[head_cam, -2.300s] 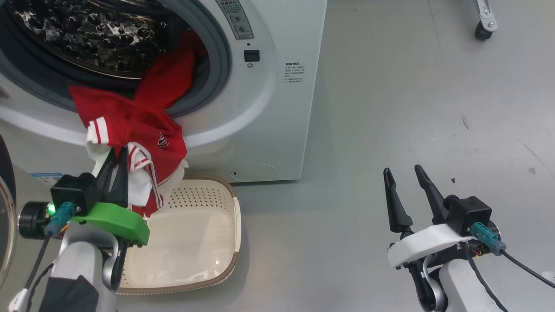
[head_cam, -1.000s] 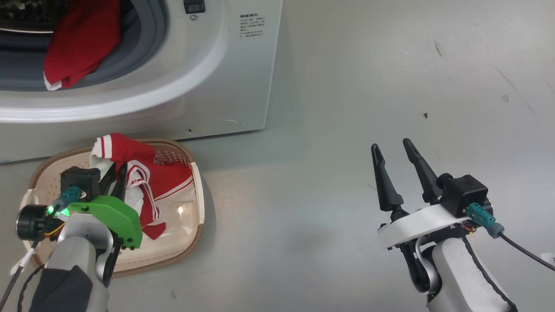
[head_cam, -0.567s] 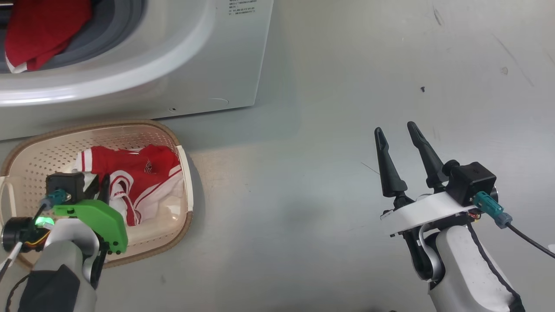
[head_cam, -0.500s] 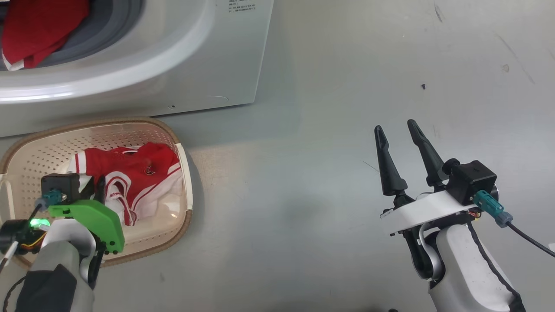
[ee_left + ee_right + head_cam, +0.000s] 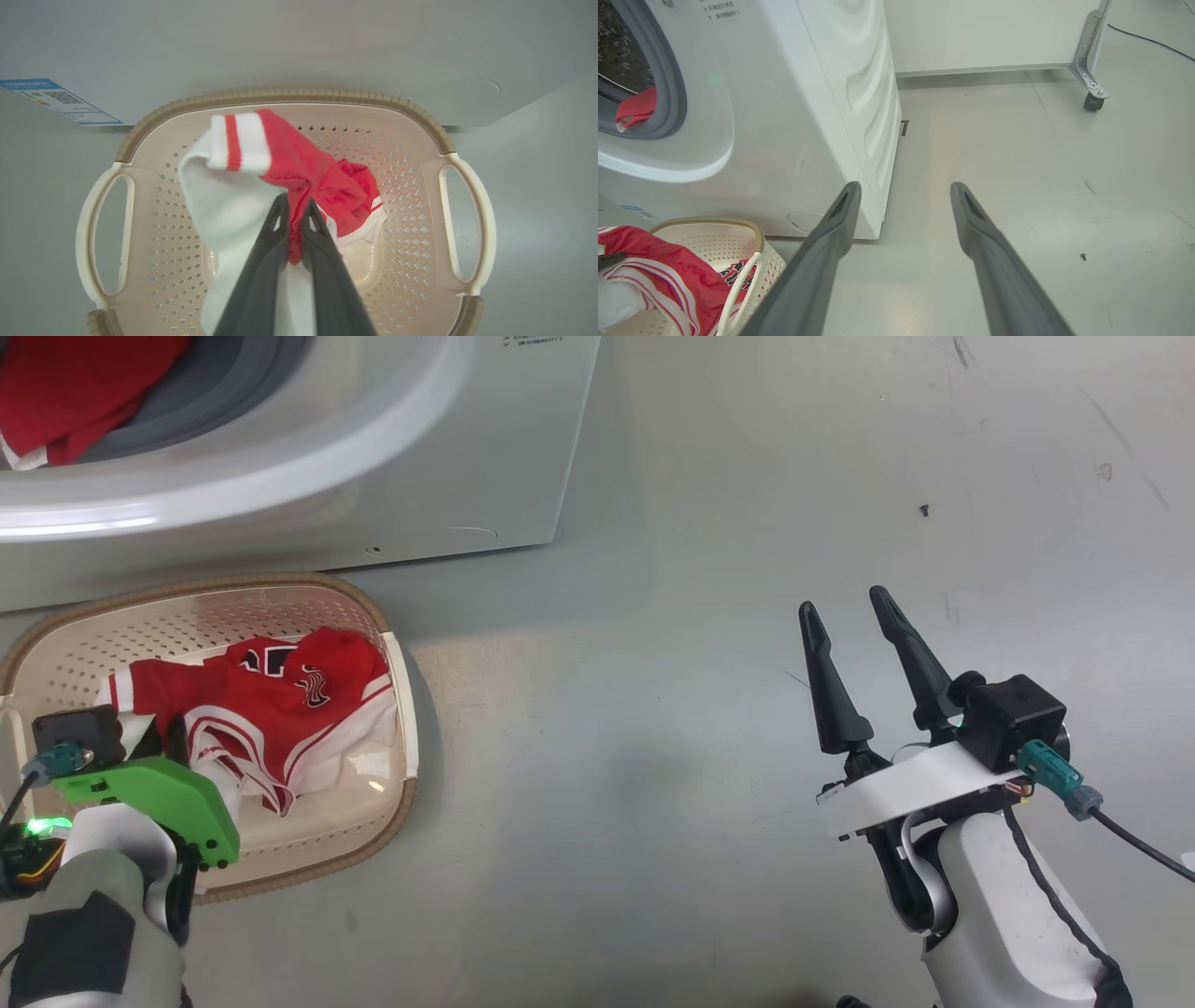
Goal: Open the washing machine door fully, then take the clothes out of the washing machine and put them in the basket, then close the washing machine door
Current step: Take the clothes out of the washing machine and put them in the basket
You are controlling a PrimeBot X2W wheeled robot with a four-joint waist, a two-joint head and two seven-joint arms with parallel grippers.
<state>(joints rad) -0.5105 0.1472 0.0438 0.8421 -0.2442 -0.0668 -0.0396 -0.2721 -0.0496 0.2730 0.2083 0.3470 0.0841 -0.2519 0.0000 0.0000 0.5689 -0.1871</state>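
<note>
Head view: clamping the left hand on the red jersey, low inside the cream basket, with most of the red-and-white cloth lying crumpled on the basket bottom. Finding the basket on the grey floor, just in front of the white washing machine. Spotting a second red garment hanging over the grey drum seal at the upper left. Holding the right hand well apart from the basket, over bare floor, with its fingers spread and gripping nothing.

Left wrist view: pressing the two dark fingers together on a fold of red mesh, with white fabric and a red-striped white cuff draping beside them. Hanging the held cloth above the perforated basket bottom, between the two loop handles. Catching a blue label sticker on the machine's front, beyond the brown rim.

Right wrist view: pointing the parted fingers across the floor, past the machine's corner. Taking in the red garment in the drum opening at the left, the jersey in the basket at the lower left, a small screw on the floor and a caster wheel at the upper right.
</note>
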